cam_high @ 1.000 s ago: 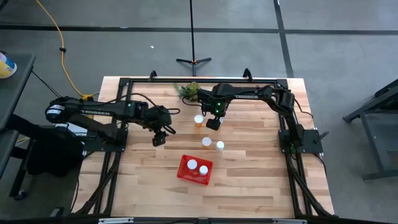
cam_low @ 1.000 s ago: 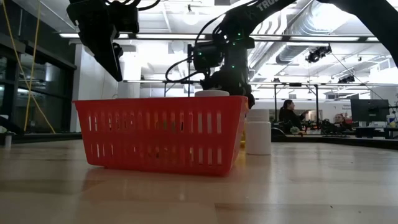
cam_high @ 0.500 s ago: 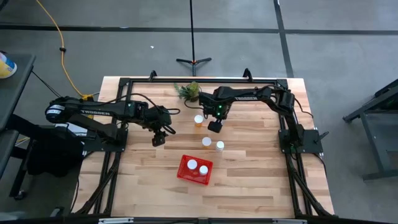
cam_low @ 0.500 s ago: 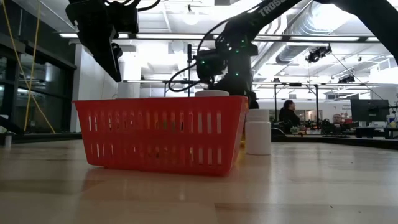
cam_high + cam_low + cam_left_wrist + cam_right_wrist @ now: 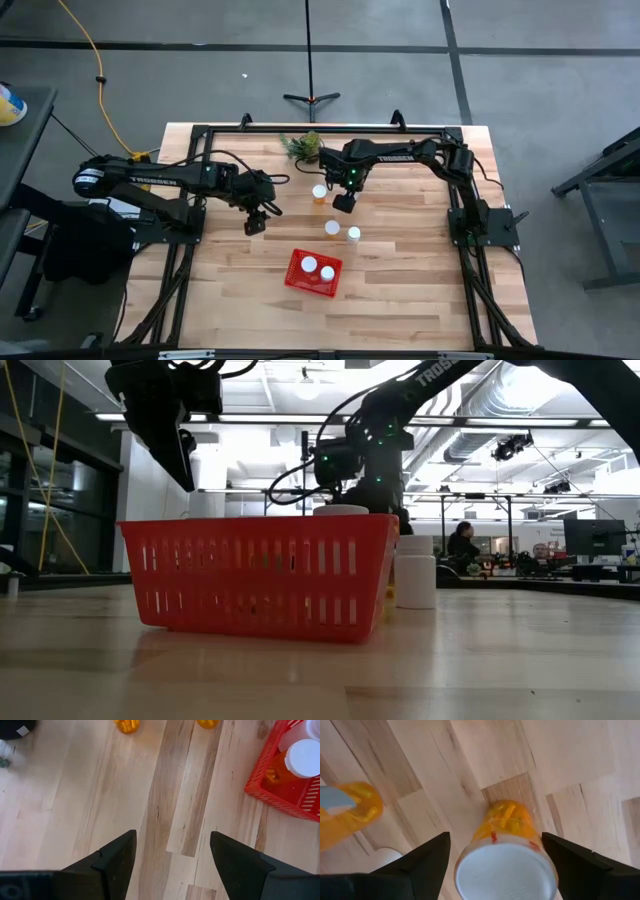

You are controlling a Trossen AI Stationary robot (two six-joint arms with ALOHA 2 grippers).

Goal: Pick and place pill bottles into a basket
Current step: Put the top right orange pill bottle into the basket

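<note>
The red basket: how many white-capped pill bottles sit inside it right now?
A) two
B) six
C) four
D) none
A: the view from above shows two white caps inside the red basket, the pill bottles and, while four more bottles stand outside it on the table.

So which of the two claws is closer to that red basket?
Left. The left gripper hangs up and left of the red basket; the right gripper sits farther back, over a pill bottle.
</note>
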